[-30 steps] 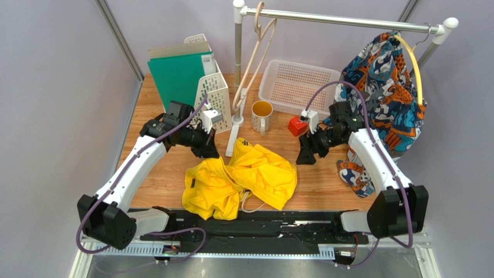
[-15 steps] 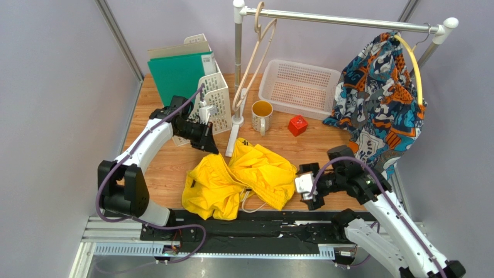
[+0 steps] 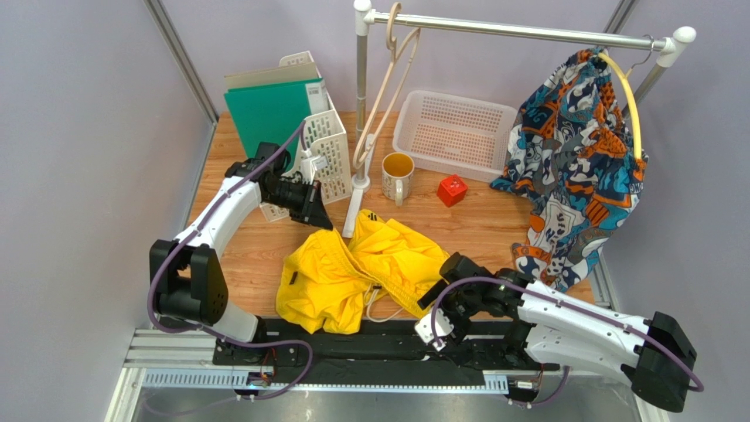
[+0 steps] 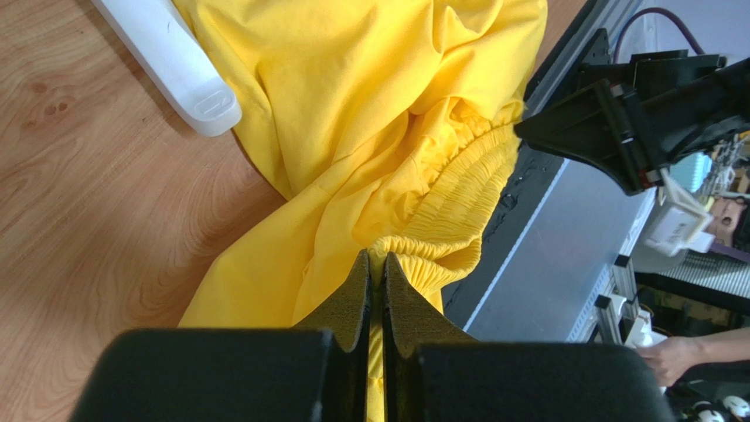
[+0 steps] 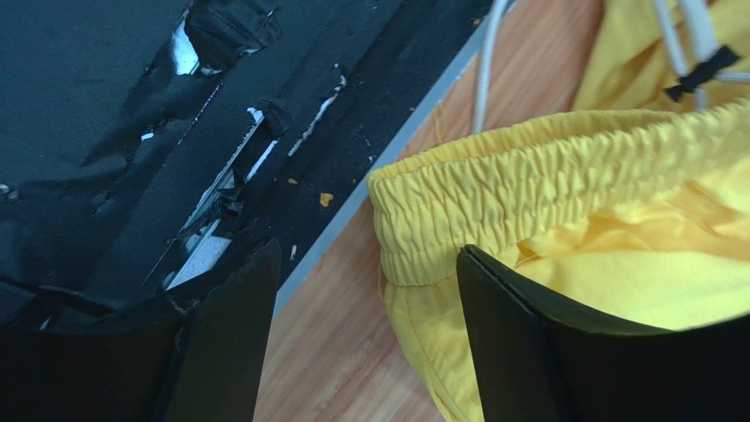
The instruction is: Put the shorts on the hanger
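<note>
Right hand (image 5: 365, 255) stands wide at the near edge of the counter (image 3: 255, 255), its jaws straddling a corner of the elastic waistband of the shorts (image 3: 387, 264). I cannot tell whether either finger touches the cloth. I see the yellow shorts lying crumpled on the wood between my two arms. Left hand (image 4: 374, 261) is pressed fully closed with the waistband of the shorts between its fingers, poised over the far side of the fabric. The hanger (image 3: 378, 92) hangs by its hook from the rail (image 3: 528, 29), well apart from the shorts.
</note>
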Tool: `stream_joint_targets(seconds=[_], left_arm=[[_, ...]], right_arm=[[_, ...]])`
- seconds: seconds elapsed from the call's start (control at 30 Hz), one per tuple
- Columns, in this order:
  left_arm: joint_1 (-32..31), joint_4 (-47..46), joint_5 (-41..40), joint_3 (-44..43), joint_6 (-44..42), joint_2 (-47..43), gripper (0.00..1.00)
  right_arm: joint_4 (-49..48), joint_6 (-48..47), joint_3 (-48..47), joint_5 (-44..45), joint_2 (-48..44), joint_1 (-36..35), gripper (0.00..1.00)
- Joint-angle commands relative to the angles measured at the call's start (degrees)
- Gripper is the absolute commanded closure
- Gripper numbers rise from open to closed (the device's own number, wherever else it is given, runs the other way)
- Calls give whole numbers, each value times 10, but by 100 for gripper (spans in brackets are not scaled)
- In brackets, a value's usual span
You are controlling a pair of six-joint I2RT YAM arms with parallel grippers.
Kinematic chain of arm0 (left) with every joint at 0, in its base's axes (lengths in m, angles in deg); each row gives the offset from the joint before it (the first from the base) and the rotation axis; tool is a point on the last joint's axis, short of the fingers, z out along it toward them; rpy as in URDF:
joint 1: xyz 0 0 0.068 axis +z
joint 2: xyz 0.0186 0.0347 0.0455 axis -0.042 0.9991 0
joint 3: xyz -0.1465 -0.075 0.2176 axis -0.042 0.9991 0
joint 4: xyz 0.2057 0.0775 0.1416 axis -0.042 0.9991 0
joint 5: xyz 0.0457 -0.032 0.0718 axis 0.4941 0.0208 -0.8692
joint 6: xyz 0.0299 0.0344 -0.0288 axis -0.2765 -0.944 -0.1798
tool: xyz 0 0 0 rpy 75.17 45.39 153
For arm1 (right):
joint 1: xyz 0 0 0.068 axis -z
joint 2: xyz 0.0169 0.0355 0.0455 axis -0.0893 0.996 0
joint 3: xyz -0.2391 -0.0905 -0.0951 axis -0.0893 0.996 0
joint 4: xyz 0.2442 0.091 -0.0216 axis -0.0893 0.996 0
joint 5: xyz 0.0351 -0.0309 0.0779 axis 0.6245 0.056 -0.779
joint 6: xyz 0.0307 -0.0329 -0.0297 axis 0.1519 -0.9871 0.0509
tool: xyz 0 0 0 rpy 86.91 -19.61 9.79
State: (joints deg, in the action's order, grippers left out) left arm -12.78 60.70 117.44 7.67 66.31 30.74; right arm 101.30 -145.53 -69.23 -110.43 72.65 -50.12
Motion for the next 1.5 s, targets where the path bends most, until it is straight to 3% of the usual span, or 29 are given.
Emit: stream_joint_targets(seconds=[0.0, 0.03, 0.13, 0.17, 0.23, 0.27, 0.43, 0.47, 0.5, 0.57, 0.8, 0.9, 1.07, 1.3, 1.47], left_arm=[[18, 15, 37, -11, -23, 13, 100], [18, 22, 40, -12, -33, 16, 100], [18, 63, 50, -16, -83, 23, 97], [18, 88, 52, -17, -118, 24, 92], [18, 116, 51, -19, -162, 21, 84], [18, 145, 55, -19, -210, 17, 76], [18, 199, 65, -14, -292, 11, 41], [18, 206, 67, -14, -311, 13, 21], [18, 217, 66, -14, -318, 14, 18], [18, 224, 63, -12, -334, 12, 2], [18, 236, 68, -15, -371, -5, 2], [18, 273, 73, -10, -448, -22, 3], [17, 272, 54, 22, -497, -72, 8], [4, 163, 24, 74, -484, -149, 16], [-52, 128, -8, 113, -485, -174, 27]], right_arm=[[-119, -5, 54, 76, 1, -43, 32], [-139, -3, 64, 84, 6, -44, 35], [-216, 13, 92, 121, 35, -45, 55], [-238, 28, 89, 137, 54, -45, 73], [-239, 79, 69, 151, 72, -45, 93], [-230, 99, 43, 160, 81, -45, 100], [-191, 157, 1, 152, 60, -43, 100], [-184, 166, -3, 145, 48, -43, 100], [-180, 174, -11, 144, 45, -43, 100], [-161, 192, -19, 145, 36, -43, 100], [-122, 235, -46, 143, -2, -36, 100], [-114, 247, -53, 141, -14, -36, 100], [-114, 273, -65, 142, -13, -31, 100], [-111, 310, -86, 139, -16, -24, 100], [-95, 365, -115, 138, -15, -7, 100]])
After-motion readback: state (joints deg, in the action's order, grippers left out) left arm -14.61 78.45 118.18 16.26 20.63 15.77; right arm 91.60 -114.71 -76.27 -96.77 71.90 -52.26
